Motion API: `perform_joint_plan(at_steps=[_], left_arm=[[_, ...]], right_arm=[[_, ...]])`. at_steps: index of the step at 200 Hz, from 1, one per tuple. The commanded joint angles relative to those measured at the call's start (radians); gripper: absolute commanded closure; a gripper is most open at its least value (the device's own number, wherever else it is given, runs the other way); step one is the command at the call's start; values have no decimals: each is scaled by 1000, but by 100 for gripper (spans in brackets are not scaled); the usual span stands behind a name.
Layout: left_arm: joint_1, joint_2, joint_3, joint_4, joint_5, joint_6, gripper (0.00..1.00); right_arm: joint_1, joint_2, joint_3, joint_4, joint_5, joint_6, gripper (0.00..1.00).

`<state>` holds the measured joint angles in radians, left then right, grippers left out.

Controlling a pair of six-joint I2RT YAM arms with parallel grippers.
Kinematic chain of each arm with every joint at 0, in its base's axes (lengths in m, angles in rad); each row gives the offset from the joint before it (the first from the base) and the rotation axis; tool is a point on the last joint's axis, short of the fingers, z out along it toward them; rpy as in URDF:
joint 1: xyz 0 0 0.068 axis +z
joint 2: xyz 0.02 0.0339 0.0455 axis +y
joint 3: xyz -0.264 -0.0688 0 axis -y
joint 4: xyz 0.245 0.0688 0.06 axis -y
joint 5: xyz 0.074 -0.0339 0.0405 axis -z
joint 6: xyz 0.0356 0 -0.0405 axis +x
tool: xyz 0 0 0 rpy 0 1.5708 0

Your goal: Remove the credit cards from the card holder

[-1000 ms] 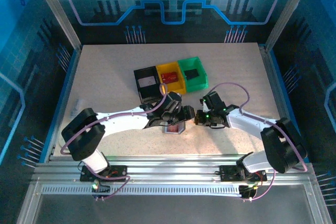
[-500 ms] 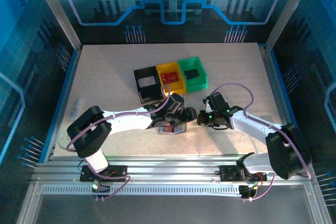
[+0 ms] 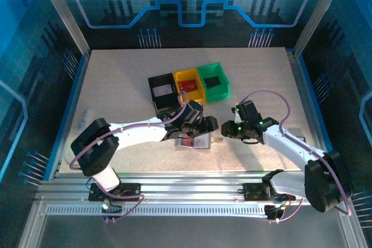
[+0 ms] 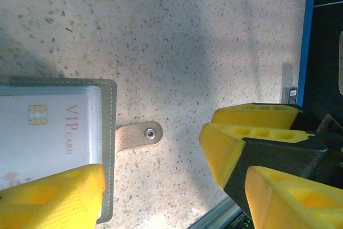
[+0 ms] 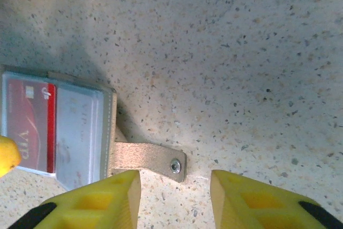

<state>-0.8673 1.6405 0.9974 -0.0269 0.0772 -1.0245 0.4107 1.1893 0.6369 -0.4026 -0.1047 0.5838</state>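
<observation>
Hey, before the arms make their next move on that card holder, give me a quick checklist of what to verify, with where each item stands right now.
1. The card holder lies open, sleeves up: ok.
2. The red card and the white card sit in their sleeves, in plain sight: ok.
3. The right gripper is open, nothing between its fingers: ok.
4. The left gripper is open: ok.
5. One of its fingers is pinning the holder's edge: cannot tell.
6. The snap strap is clear of the right gripper: cannot tell, it lies close.
</observation>
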Motion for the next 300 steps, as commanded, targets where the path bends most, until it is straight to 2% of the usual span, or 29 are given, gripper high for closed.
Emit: perform_joint_plan(at_steps=[1, 19, 39, 65, 108, 116, 131, 201, 253, 300], left_arm=[[31, -89, -24, -58, -25, 50, 29], [53, -138, -70, -82, -31, 58, 29], [74, -197, -134, -106, -48, 63, 29], [93, -233, -207, -124, -52, 49, 28], [96, -250, -272, -138, -68, 12, 28], [98, -251, -279, -143, -70, 6, 28], [101, -255, -286, -162, -77, -1, 28], [104, -257, -281, -279, -150, -6, 33], [104, -228, -248, -365, -197, 1, 38], [104, -177, -219, -381, -195, -3, 41]], right_arm=[[-20, -50, 40, -59, 8, -24, 57], [-22, -65, 53, -70, -29, -29, 56], [-16, -86, 47, -28, -125, -7, 57], [43, -100, 37, 56, -197, 32, 60], [200, -53, 80, 134, -167, 80, 62], [213, -44, 80, 153, -165, 99, 66], [221, -22, 78, 182, -167, 136, 70], [272, 136, 99, 286, -192, 205, 74], [314, 222, 139, 282, -128, 231, 77], [334, 298, 143, 311, -107, 270, 79]])
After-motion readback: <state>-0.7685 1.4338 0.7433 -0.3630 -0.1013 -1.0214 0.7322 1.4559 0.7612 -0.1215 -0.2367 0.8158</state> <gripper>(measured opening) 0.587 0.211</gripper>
